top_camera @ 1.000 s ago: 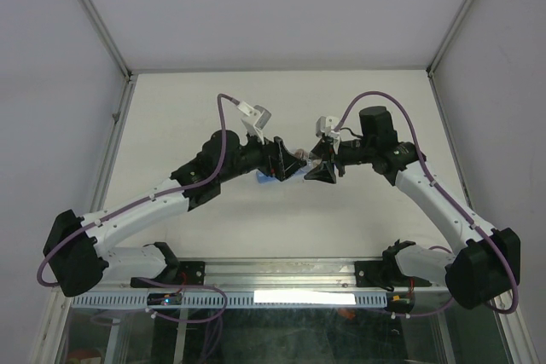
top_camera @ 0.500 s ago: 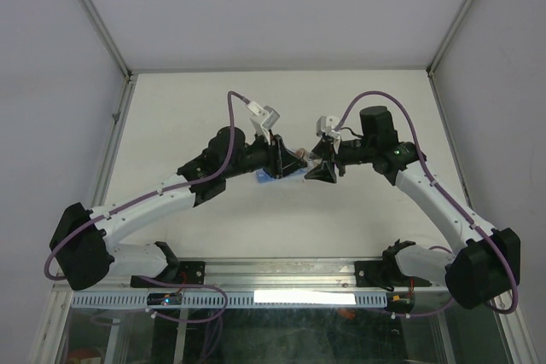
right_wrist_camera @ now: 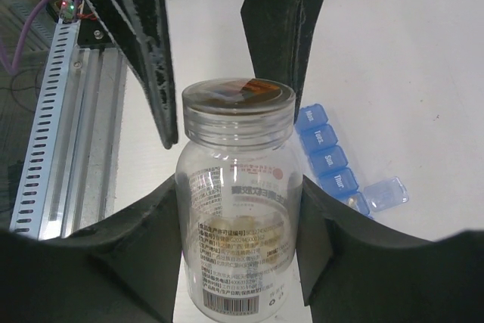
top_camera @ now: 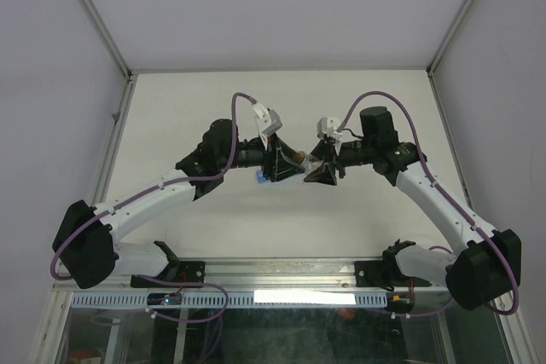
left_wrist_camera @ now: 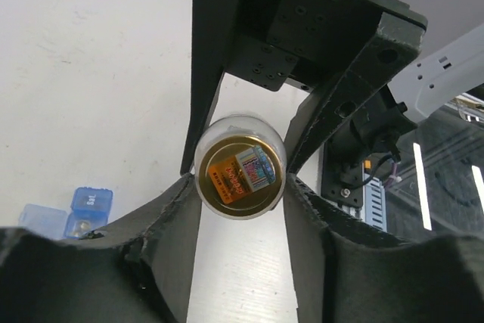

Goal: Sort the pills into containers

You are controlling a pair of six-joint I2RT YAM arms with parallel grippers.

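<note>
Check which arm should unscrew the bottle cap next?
Left. The left gripper sits half open around the cap, fingers on both sides. The right gripper clamps the bottle body, so it can only steady it.

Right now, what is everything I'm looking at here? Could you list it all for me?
bottle: one, clear with a printed label, mid-table between the two arms
cap: one, clear, on the bottle
pills: too many to count, orange-tan, inside the bottle
pill organiser: one, translucent blue, on the table beside the bottle, end lid flipped open
table: one, white, under everything
left arm: one, white and black, purple cable
right arm: one, same colours
left jaws: black, half open around the cap
right jaws: black, closed on the bottle's body
</note>
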